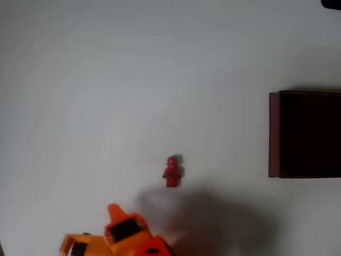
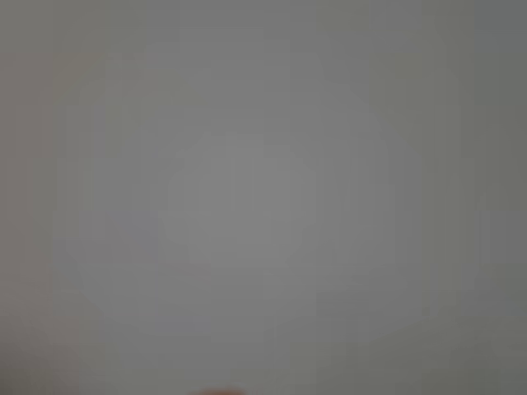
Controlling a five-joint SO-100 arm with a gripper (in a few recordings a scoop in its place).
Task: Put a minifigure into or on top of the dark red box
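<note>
Minifigure (image 1: 172, 171) lies on the table, above-right of the gripper (image 1: 114, 212) in overhead view; gripper's state unclear.

white table (image 1: 106, 80), minifigure (image 1: 172, 172), dark red box (image 1: 274, 133)

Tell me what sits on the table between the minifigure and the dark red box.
Nothing: in the overhead view, bare white table separates the minifigure from the dark red box.

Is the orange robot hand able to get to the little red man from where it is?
Probably yes. The gripper sits at the bottom edge of the overhead view, and only bare white table lies between it and the minifigure. The dark red box stands far off right.
</note>
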